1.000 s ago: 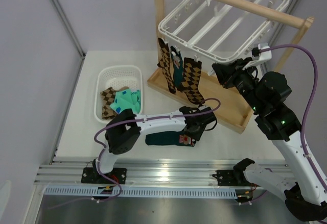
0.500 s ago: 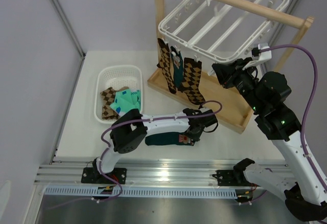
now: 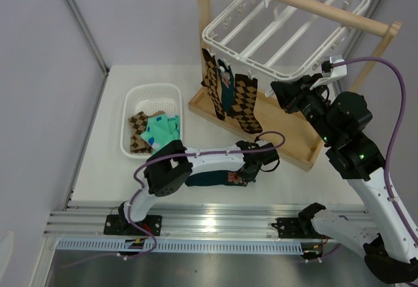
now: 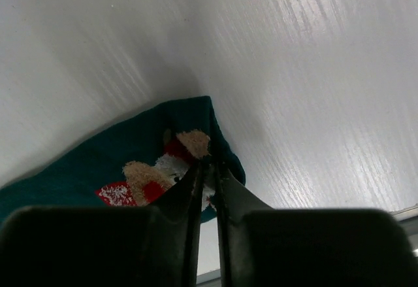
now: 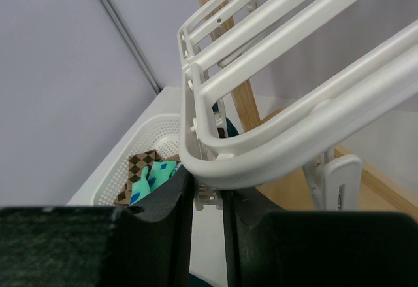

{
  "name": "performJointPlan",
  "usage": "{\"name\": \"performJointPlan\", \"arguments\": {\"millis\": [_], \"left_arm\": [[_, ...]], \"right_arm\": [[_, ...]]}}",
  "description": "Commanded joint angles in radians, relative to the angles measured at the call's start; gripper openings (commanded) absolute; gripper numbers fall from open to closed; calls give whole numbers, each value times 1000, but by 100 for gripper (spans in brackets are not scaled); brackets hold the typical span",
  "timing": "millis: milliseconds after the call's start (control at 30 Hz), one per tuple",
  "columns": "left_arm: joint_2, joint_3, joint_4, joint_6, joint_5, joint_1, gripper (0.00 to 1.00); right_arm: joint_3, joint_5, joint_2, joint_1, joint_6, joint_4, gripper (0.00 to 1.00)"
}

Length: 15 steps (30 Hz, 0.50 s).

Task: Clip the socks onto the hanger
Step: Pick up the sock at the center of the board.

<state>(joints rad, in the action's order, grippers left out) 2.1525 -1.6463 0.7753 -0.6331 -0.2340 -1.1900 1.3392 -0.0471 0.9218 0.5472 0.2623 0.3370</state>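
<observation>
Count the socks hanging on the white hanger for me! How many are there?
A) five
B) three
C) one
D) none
B: clipped under the hanger are a brown argyle sock, a teal sock and a second argyle sock, three in all.

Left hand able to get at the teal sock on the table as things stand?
Probably yes. The left hand is down on the teal sock, and its fingers look pinched on the fabric by the small figure. The sock lies flat on the table with nothing over it.
</observation>
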Motion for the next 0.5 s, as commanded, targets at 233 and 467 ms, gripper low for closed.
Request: {"name": "performJointPlan", "arguments": {"millis": [233,467], "left_arm": [[-61,22,27,-20,-86,-5,1],[-322,27,107,-20,-168,39,1]], "right_arm": [[-8,52,-12,3,3,56,6],[-2,49,-18,3,-3,51,6]]}}
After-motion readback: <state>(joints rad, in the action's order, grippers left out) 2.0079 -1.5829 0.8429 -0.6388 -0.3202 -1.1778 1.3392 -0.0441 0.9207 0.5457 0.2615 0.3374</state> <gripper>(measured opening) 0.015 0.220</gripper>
